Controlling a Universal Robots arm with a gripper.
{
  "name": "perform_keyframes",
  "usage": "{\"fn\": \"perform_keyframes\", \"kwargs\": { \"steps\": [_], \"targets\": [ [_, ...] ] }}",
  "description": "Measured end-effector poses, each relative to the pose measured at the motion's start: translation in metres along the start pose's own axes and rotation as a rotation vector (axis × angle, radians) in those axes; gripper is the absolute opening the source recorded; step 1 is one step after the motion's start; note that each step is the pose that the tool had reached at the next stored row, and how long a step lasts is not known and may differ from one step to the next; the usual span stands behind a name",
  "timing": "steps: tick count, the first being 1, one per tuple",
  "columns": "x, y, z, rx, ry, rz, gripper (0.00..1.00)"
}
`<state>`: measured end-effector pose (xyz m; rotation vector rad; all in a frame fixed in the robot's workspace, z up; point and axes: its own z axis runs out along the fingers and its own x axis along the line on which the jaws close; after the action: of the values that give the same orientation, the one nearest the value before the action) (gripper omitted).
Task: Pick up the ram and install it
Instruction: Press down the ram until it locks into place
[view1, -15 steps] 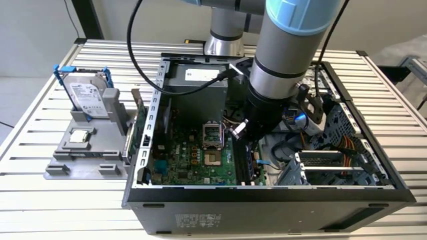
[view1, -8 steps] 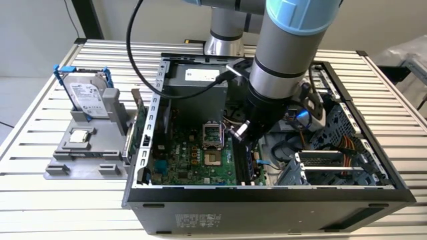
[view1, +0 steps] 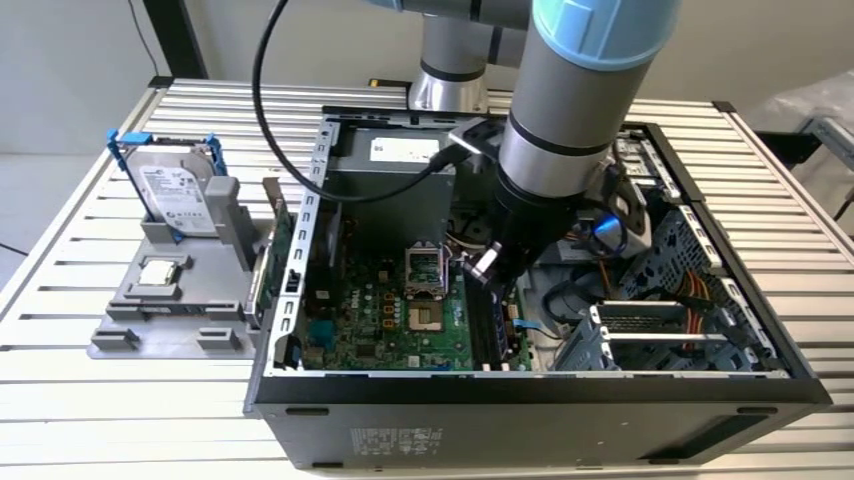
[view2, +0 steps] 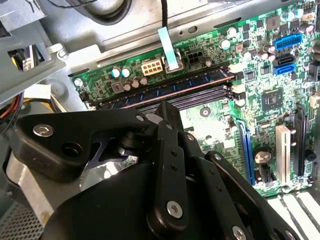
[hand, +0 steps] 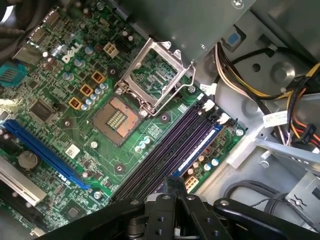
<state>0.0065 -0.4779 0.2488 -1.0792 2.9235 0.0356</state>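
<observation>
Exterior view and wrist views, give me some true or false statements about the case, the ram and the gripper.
1. The gripper is down inside the open case. True.
2. The hard drive is mounted inside the case. False: it stands upright in the grey holder outside the case, on the exterior view's left.
3. The ram lies along a slot at the motherboard's edge, in both wrist views. True.
4. The processor socket holds a chip. False: its frame is lifted and the socket is bare; the processor lies on the holder.
</observation>
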Motion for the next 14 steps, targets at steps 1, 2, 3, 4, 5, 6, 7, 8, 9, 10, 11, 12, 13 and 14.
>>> {"fn": "perform_keyframes", "kwargs": {
  "steps": [1, 2, 3, 4, 5, 6, 7, 8, 9, 10, 11, 12, 13, 14],
  "targets": [
    [0.0000, 0.0000, 0.0000, -0.0002, 0.0001, -0.008, 0.00],
    [-0.0001, 0.0001, 0.0000, -0.0005, 0.0002, -0.016, 0.00],
    [-0.0001, 0.0001, 0.0000, -0.0007, 0.0003, -0.023, 0.00],
    [-0.0001, 0.0001, 0.0000, -0.0010, 0.0004, -0.032, 0.00],
    [-0.0003, 0.0003, 0.0000, -0.0013, 0.0005, -0.042, 0.00],
    [-0.0004, 0.0004, 0.0000, -0.0016, 0.0007, -0.052, 0.00],
    [-0.0005, 0.0005, 0.0000, -0.0019, 0.0008, -0.062, 0.00],
    [-0.0006, 0.0006, 0.0000, -0.0023, 0.0009, -0.073, 0.00],
    [-0.0007, 0.0007, 0.0000, -0.0026, 0.0011, -0.083, 0.00],
    [-0.0008, 0.0008, 0.0000, -0.0029, 0.0012, -0.093, 0.00],
    [-0.0009, 0.0010, 0.0001, -0.0033, 0.0012, -0.104, 0.00],
    [-0.0009, 0.0011, 0.0001, -0.0036, 0.0014, -0.114, 0.00],
    [-0.0009, 0.0012, 0.0000, -0.0039, 0.0016, -0.125, 0.00],
    [-0.0009, 0.0012, 0.0000, -0.0043, 0.0018, -0.138, 0.00]
  ]
}}
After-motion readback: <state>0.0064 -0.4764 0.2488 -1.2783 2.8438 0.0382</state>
